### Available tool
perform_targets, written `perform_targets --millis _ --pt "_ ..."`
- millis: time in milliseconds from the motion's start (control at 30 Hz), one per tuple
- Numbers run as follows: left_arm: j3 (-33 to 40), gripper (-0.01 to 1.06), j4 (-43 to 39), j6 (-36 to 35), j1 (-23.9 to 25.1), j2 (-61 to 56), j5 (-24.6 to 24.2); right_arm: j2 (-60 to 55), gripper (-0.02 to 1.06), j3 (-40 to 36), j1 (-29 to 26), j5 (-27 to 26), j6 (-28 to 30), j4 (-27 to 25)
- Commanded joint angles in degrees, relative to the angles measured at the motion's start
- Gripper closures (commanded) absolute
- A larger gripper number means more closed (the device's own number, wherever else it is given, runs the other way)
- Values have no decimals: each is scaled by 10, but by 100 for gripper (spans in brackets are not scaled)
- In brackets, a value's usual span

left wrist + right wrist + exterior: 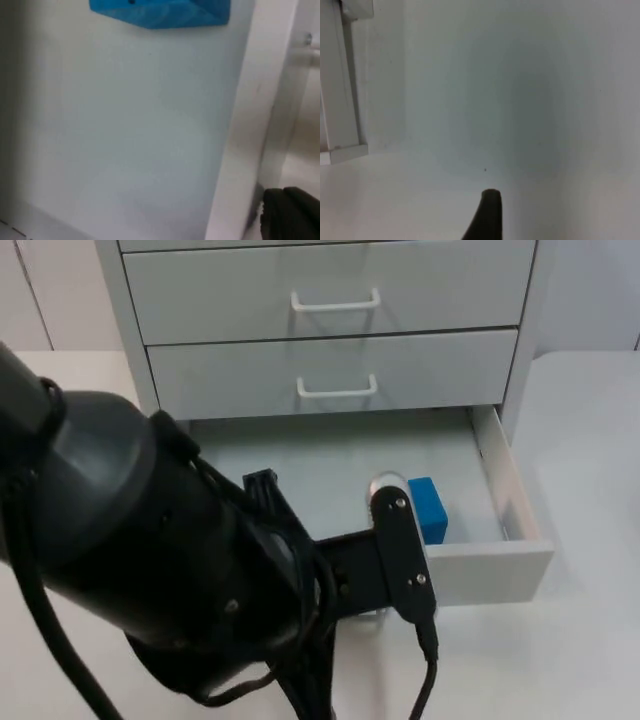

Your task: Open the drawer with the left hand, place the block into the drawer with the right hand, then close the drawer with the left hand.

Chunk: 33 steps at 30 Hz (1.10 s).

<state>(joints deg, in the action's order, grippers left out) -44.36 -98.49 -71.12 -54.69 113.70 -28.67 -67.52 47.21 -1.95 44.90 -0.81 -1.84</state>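
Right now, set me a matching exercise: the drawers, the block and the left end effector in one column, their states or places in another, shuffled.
1. small blue plastic block
2. white bottom drawer
3. white middle drawer with a handle
4. left end effector

a. shut
b. pulled open
c. at the open drawer's front panel
d. lying inside the open drawer

Pairs: 1-d, 2-b, 3-a, 4-c

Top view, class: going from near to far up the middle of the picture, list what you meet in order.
Left arm → open bottom drawer's front panel → blue block inside the drawer → closed drawer's handle → next closed drawer's handle.
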Motion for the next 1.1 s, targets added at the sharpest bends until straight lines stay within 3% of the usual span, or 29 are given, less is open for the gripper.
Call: perform_targets --millis 0,367,433,667,1067 --pt "-23 105 -15 -16 25 1 -77 4 31 -4 -1 -7 2 1" --pt "-63 105 -15 -16 68 1 -89 4 31 -4 -1 -7 2 1" --pt "-63 105 -15 -16 67 0 -113 4 31 -4 -1 -7 2 1" --pt "-63 105 -15 -7 68 0 -114 4 31 -4 -1 -10 2 1" --pt "-98 105 -15 -6 127 3 -46 4 31 -4 -1 -10 2 1"
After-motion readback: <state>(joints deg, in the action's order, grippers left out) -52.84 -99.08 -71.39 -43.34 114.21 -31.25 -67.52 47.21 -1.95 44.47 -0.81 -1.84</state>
